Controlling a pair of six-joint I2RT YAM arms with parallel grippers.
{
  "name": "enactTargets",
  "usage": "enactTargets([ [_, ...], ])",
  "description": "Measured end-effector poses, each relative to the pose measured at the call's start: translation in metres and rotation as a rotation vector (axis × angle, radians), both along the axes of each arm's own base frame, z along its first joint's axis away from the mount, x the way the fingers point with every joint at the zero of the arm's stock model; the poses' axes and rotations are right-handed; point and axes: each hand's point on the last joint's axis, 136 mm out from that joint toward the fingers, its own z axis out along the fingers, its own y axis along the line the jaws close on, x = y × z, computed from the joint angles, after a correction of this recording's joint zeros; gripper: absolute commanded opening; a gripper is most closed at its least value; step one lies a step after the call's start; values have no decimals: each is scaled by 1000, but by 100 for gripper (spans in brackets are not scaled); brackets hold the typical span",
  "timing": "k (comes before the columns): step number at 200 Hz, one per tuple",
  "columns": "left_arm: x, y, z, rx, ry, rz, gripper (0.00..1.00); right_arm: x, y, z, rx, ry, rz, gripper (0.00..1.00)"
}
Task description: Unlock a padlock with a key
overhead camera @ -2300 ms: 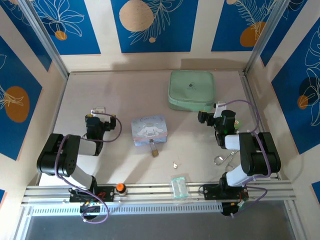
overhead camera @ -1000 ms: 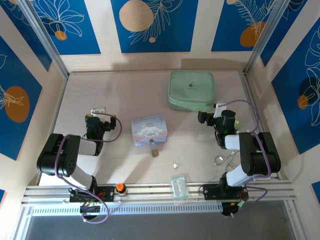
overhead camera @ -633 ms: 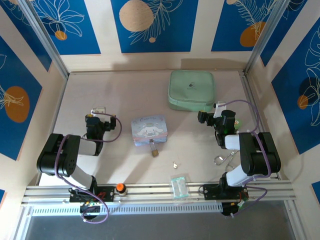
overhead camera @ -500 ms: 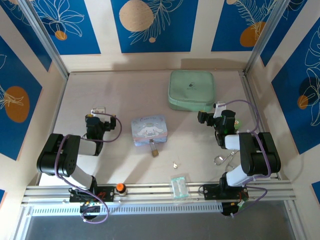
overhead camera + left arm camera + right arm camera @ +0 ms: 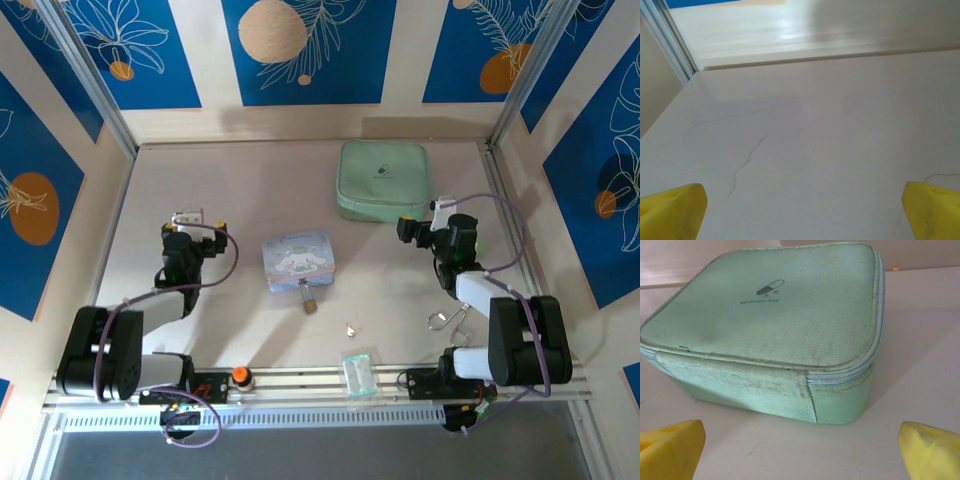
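Observation:
The small brass padlock (image 5: pixel 309 302) hangs at the front edge of the pastel blue cartoon box (image 5: pixel 297 260), near the table's middle. The tiny silvery key (image 5: pixel 350 329) lies flat on the table, a little right of the padlock and nearer to me. My left gripper (image 5: pixel 187 218) is far left of the box, open, its yellow fingertips (image 5: pixel 671 211) wide apart over bare table. My right gripper (image 5: pixel 421 221) is right of the box, open, facing the near corner of the green pouch (image 5: pixel 775 335) with nothing between its pads.
The mint green zip pouch (image 5: pixel 383 178) lies at the back, right of centre. A pair of silver scissors rests by the right arm's base. A clear plastic bag (image 5: pixel 358 372) and an orange button (image 5: pixel 240 375) sit on the front rail. Walls enclose the table.
Both arms have unfolded from their tucked pose. The left gripper has shifted slightly back and left, the right one slightly back. Both stay open; the padlock and key have not moved.

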Motion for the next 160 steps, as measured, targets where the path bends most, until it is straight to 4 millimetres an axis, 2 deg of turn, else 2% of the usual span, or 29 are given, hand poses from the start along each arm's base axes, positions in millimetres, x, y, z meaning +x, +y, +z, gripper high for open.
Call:
enactTargets([
  [21, -8, 4, 20, -91, -24, 43, 99, -2, 3, 23, 44, 8, -1, 99],
  [49, -19, 4, 58, -308, -135, 78, 99, -7, 11, 67, 168, -14, 5, 99],
  [70, -24, -7, 66, -449, -151, 39, 99, -16, 10, 81, 276, 12, -24, 99],
  [100, -32, -21, 56, -600, -73, 7, 99, -34, 21, 80, 389, 95, 20, 99],
  [127, -39, -38, 49, -685, 81, -21, 99, -48, 39, 74, 429, 200, 62, 99],
  [160, -54, -81, 52, -697, 236, -104, 99, -73, 73, 53, 402, 360, 128, 99],
])
